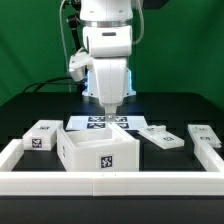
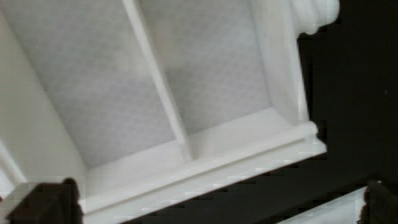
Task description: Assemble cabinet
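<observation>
Locate the cabinet (image 1: pixel 97 150) at the front middle of the dark counter (image 1: pixel 30 112), just behind the low white border rail (image 1: pixel 100 186). Its open side faces up and one tag faces the exterior view. The hand (image 1: pixel 110 104) hangs in front of the marker board (image 1: pixel 100 123), by the cabinet's rear edge. In the wrist view, note that the fingertips (image 2: pixel 43 203) stand wide apart, holding nothing, with the cabinet's ribbed interior beyond them. Three smaller blocks lie flat on the counter:
- the left block (image 1: pixel 40 136), toward the exterior view's left;
- the near-right block (image 1: pixel 160 136);
- the far-right block (image 1: pixel 203 134).
</observation>
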`<action>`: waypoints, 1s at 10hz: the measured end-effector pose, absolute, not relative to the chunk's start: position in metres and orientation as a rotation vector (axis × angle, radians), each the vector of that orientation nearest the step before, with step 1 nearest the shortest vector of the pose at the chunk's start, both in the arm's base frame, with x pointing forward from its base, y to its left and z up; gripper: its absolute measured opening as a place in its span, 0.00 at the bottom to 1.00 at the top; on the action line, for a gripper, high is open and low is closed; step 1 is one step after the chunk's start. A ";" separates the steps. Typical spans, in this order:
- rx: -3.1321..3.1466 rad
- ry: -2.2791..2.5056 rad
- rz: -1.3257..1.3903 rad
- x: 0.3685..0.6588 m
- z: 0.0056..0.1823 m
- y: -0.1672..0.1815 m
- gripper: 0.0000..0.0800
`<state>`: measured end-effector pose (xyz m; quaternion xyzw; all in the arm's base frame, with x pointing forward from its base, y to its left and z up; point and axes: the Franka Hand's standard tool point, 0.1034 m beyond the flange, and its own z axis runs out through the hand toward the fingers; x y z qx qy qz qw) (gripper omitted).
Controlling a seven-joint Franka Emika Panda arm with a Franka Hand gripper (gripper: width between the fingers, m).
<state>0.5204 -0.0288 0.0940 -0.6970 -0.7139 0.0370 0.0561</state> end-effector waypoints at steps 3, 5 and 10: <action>-1.885 -2.345 0.045 0.517 0.089 -0.044 1.00; -1.755 -2.423 0.037 0.507 0.084 -0.049 1.00; -1.738 -2.418 0.052 0.498 0.077 -0.055 1.00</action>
